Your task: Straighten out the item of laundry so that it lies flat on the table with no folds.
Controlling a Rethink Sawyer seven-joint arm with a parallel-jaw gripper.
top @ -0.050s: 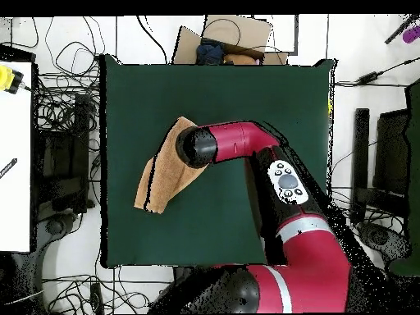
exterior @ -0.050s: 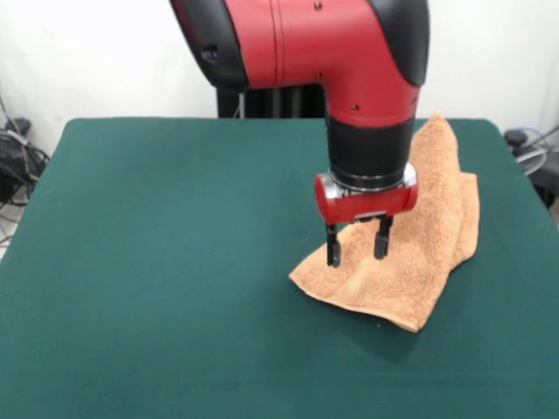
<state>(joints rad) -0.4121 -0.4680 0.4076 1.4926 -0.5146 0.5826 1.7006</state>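
Note:
The item of laundry (exterior @ -0.050s: 428, 236), an orange-tan terry towel, lies folded and bunched in a long strip on the right side of the dark green table (exterior @ -0.050s: 157, 262). In the overhead view the towel (top @ -0.050s: 160, 176) runs diagonally near the table's (top @ -0.050s: 221, 90) left part, partly under the arm's head. My gripper (exterior @ -0.050s: 358, 249) hangs over the towel's near left corner, open, its two black fingers (exterior @ -0.050s: 333, 247) apart with nothing between them. The tips stand just above or at the cloth. The gripper itself is hidden under the arm in the overhead view.
The red and black arm (top @ -0.050s: 279, 184) reaches across the table from the bottom of the overhead view. Cables and equipment (top @ -0.050s: 61, 156) lie on the floor around the table, and a cardboard box (top @ -0.050s: 225, 41) sits beyond its top edge.

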